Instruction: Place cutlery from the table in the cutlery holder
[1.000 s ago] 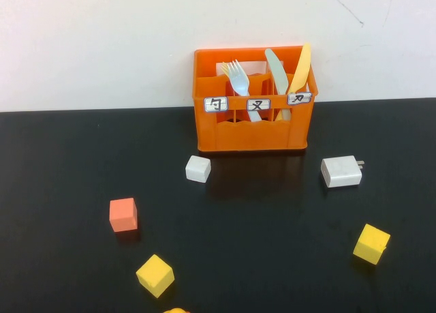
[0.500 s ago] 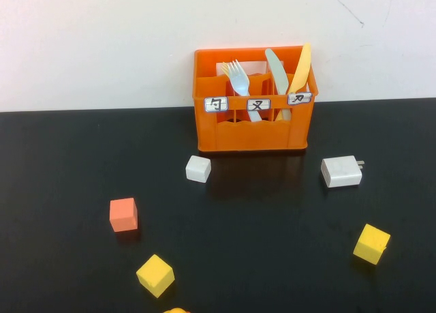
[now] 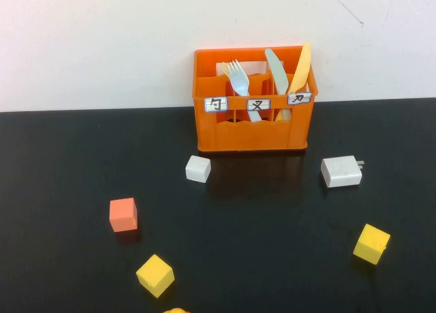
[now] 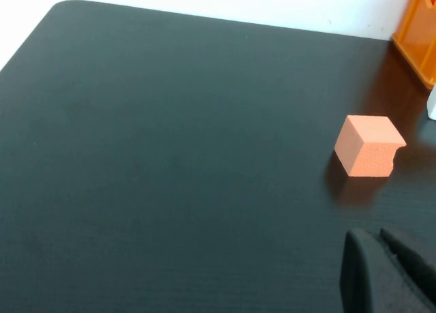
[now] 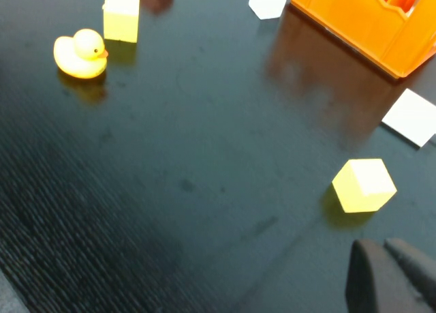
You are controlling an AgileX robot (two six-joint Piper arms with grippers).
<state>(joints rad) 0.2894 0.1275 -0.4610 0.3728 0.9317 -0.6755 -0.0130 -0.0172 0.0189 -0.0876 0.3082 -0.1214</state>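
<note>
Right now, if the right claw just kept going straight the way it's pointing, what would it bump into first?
Probably the yellow block: it lies just ahead of the shut right gripper, a little to one side. Beyond it is the white charger. Depth is hard to judge.

Neither arm shows in the high view. The left gripper (image 4: 381,269) hangs above the table with fingers together; the right gripper (image 5: 385,275) likewise, closed.
</note>
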